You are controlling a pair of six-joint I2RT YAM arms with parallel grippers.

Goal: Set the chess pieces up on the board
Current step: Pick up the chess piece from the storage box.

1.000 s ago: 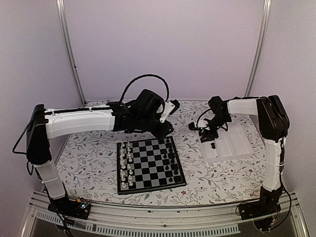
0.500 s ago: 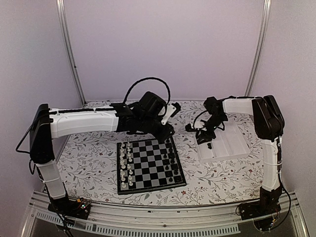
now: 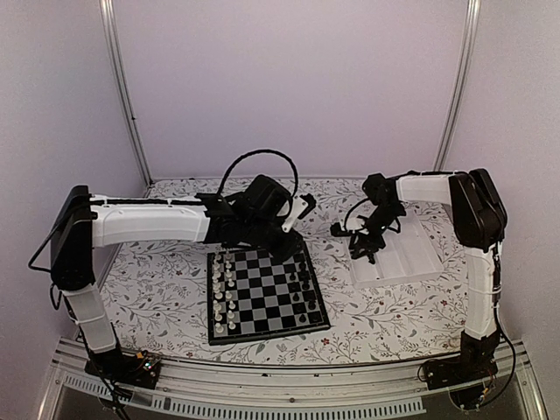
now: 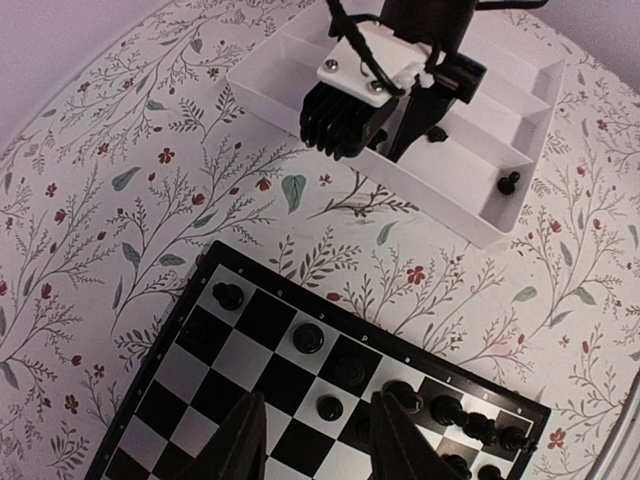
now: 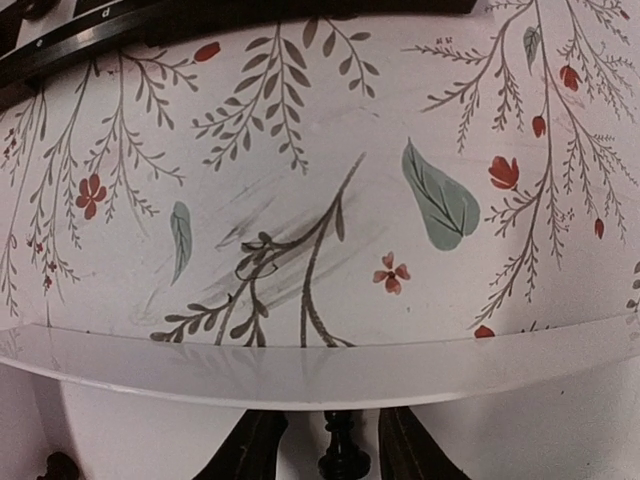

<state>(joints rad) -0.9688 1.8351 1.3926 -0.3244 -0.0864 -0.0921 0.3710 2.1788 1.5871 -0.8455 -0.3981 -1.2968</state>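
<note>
**One black piece [image 5: 340,452] lies between my right fingers [image 5: 262,445]**

On the worktop [image 3: 157,280], the board [image 3: 262,297] lies at 9 o'clock from the white tray [image 3: 411,254]. My left fingers [image 4: 245,440] hang apart and empty over the board. My right fingers, the nearer pair, are apart inside the tray. They straddle the black piece, which lies on its side at 6 o'clock in the wrist view, with a gap on each side. A straight close should take it.

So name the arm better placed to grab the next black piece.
Right. The right tool sits in the tray, open around a black piece. The left tool hangs open over the board.
</note>
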